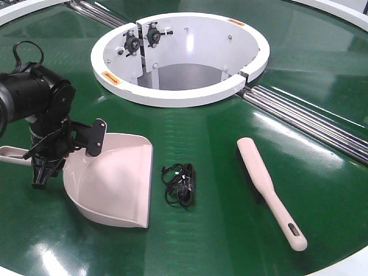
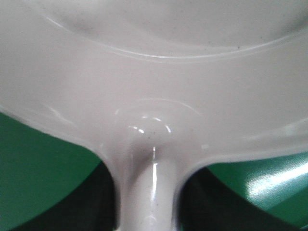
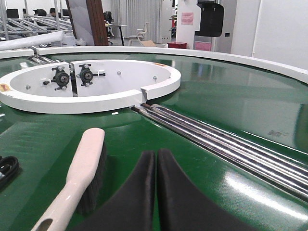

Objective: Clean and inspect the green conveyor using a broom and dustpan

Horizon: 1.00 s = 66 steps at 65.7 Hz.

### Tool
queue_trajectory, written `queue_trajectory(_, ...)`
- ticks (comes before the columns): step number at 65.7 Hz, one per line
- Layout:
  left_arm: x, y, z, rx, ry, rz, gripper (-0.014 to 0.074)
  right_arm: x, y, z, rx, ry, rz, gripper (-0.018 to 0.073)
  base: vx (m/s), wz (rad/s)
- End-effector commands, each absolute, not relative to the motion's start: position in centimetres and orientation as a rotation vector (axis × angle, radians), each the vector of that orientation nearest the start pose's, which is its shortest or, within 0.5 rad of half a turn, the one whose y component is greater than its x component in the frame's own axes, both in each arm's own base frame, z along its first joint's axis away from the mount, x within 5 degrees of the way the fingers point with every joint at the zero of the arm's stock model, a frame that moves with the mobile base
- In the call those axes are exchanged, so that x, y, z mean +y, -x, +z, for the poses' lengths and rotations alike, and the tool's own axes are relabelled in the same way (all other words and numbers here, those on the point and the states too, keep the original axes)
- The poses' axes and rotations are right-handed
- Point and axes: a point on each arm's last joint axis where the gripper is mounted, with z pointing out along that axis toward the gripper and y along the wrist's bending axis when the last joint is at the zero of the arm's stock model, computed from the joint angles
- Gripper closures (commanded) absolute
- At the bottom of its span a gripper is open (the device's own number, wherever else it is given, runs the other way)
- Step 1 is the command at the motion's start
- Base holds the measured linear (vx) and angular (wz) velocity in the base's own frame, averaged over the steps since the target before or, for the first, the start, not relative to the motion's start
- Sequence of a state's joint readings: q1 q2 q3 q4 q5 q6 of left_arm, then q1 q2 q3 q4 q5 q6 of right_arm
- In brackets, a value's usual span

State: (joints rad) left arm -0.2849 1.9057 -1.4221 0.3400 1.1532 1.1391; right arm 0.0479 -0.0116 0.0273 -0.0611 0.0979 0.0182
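Dustpan (image 1: 115, 184) may twist, cable may snag

Dustpan's pan fills most of the left wrist view, with the left hand (image 2: 147, 204) clamped on the handle, dark fingers (image 2: 82, 211) against both its sides. The pan lies flat on the green conveyor (image 1: 230, 241), left of the white collar (image 1: 172, 95) and nearer than it, mouth turned rightward. Held only by that slim glossy handle, it could swivel and lift its lip once pushed. Straight out from the collar's near edge lies a black cable tangle (image 1: 180, 185), just beside the mouth. Sweeping could hook it in the bristles or drag it toward the chrome rollers (image 1: 310, 121) running right of the collar. Out from the collar's front right, the broom (image 1: 267, 190) lies untouched, bristles down. The right hand (image 3: 156, 192), closed and empty beside it, would shove it across the slick surface if lowered shut
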Motion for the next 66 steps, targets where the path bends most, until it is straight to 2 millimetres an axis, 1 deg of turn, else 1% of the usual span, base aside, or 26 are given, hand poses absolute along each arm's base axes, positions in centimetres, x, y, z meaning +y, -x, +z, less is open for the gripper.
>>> queue_trajectory(1,-7.95,-36.19,23.94,2.264,-2.217,0.514,0.0604,0.21,-5.59,20.18,1.514,0.073,-0.014,0.0568,0.0,0.0)
queue_trajectory(66,-7.94,-36.17,23.93,2.265,-2.218,0.513,0.0602,0.21,-5.59,20.18,1.514,0.073,-0.014,0.0568,0.0,0.0)
